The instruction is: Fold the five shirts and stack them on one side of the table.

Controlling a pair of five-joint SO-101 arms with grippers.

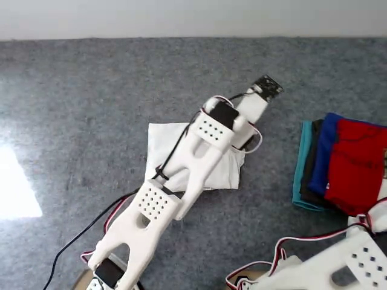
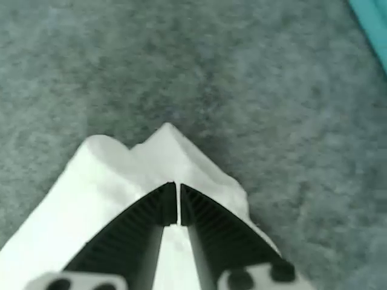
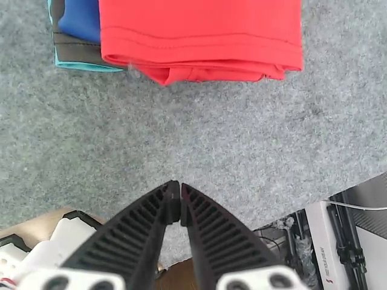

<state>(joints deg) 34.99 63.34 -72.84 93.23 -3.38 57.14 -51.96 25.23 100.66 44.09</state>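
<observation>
A folded white shirt [image 1: 175, 151] lies mid-table under my left arm. My left gripper [image 1: 245, 142] sits at its right edge. In the left wrist view the fingers [image 2: 177, 196] are shut, pinching the white shirt [image 2: 109, 175], whose corner bunches up just beyond the tips. At the right side of the table lies a stack with a red shirt [image 1: 357, 163] on top, then blue [image 1: 329, 139], dark [image 1: 313, 163] and teal [image 1: 300, 169] ones. My right gripper [image 3: 179, 190] is shut over bare table, a little short of the red shirt [image 3: 199, 36].
Grey felt table [image 1: 91, 103] stretches wide at the left and back. The right arm's body [image 1: 351, 260] and red-white cables [image 1: 272, 260] occupy the front right corner. Beyond the table edge is equipment [image 3: 351, 235]. A teal edge [image 2: 369, 24] shows off to the left gripper's side.
</observation>
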